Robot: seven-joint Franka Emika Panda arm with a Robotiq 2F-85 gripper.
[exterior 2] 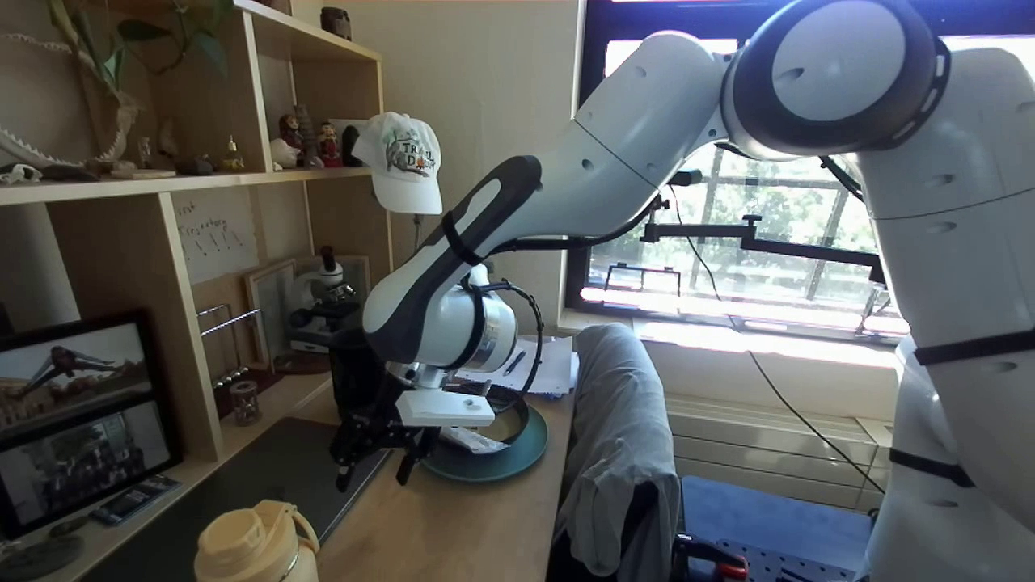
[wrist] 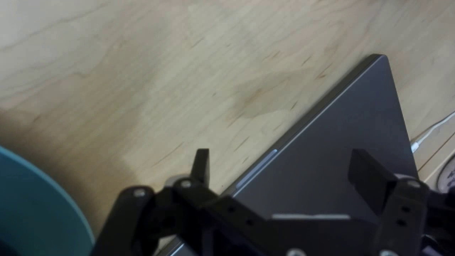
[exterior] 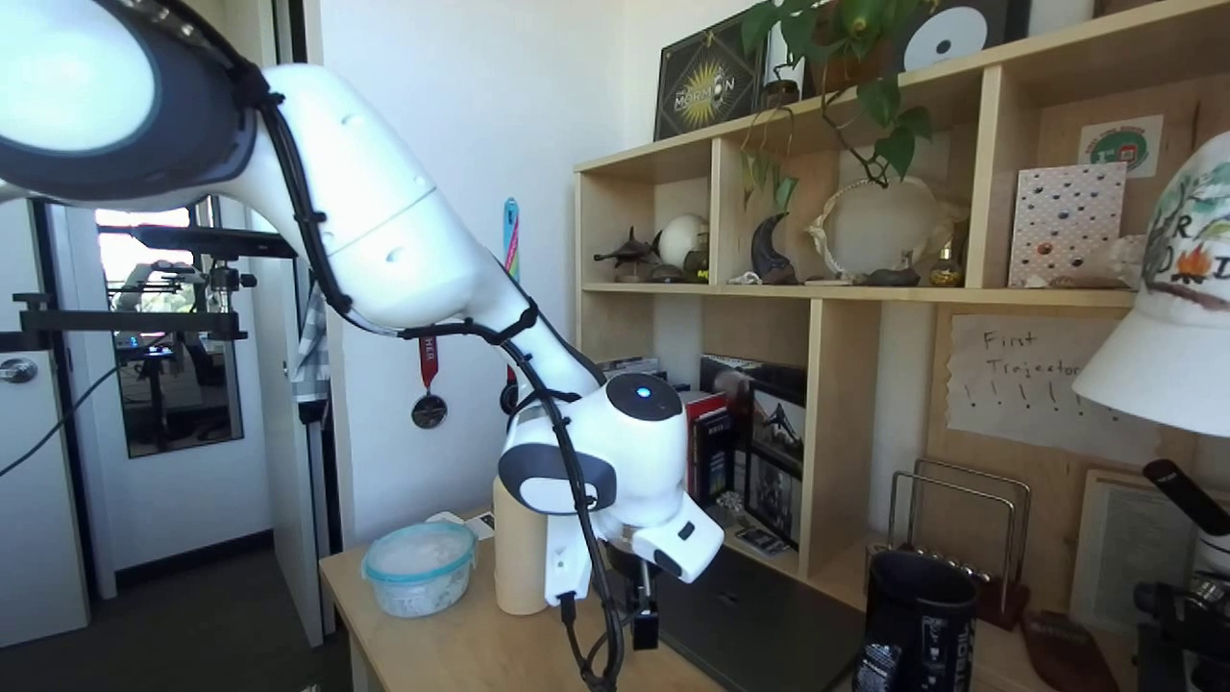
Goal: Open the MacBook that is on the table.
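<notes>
The MacBook (wrist: 334,142) is dark grey and lies flat on the table with its lid closed. It also shows in both exterior views (exterior: 759,620) (exterior 2: 275,469). A finger notch shows at the middle of its front edge in the wrist view. The table (wrist: 160,81) is light tan wood, also seen in both exterior views (exterior: 461,644) (exterior 2: 453,533). My gripper (wrist: 280,156) is open and empty, above the laptop's front edge. In the wrist view one finger is over bare wood and one over the lid. It also shows in both exterior views (exterior: 646,615) (exterior 2: 373,475).
A peach bottle (exterior 2: 251,550) stands beside the laptop, with a lidded tub (exterior: 420,572) next to it. A black mug (exterior: 918,615) stands at the laptop's far end. A teal plate (exterior 2: 485,467) holds a bowl. A shelf unit (exterior: 826,423) borders the back. A white cable (wrist: 435,126) lies near the laptop.
</notes>
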